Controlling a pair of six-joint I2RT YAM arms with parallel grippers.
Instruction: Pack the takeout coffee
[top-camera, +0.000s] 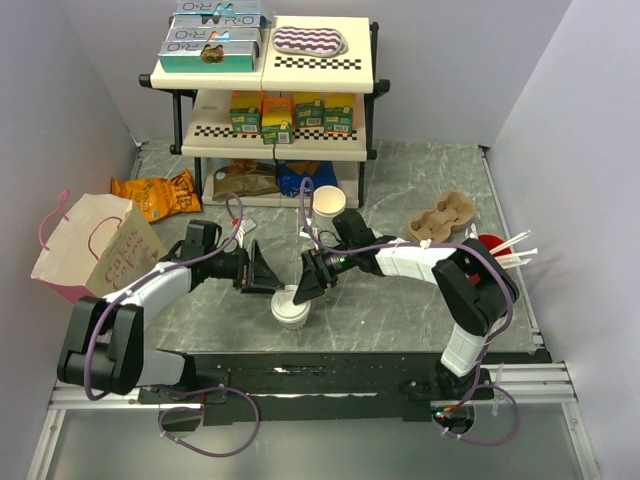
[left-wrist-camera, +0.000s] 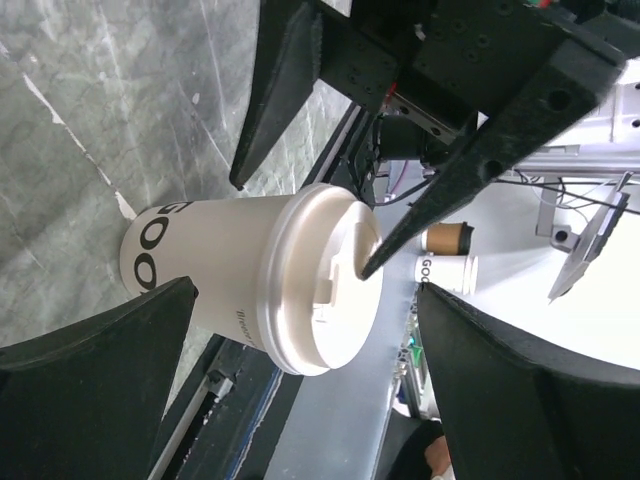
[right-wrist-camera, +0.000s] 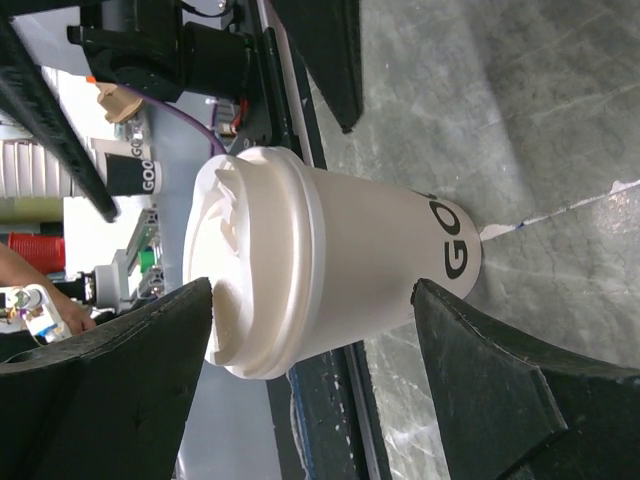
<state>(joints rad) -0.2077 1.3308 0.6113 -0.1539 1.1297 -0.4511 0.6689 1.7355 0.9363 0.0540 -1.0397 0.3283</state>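
The coffee cup (top-camera: 290, 308) stands upright on the grey marbled table (top-camera: 420, 180), close to its near edge, with its white lid (left-wrist-camera: 320, 290) on.

Both arms reach inward from either side, stretched low over the table. The left gripper (top-camera: 262, 272) and the right gripper (top-camera: 312, 280) face each other over the cup. Each has its jaws spread wide and holds nothing. Whether any fingertip brushes the lid cannot be told.

Plain pale walls close in the table on three sides.

- One three-tier shelf (top-camera: 265, 100) stands at the back.
- One pink-and-white paper bag (top-camera: 90, 250) lies at the left, with one orange snack bag (top-camera: 157, 193) beside it.
- One stack of lidless cups (top-camera: 328, 203) stands behind the grippers.
- One cardboard cup carrier (top-camera: 442, 218) and one red cup (top-camera: 492, 245) with straws sit at the right.
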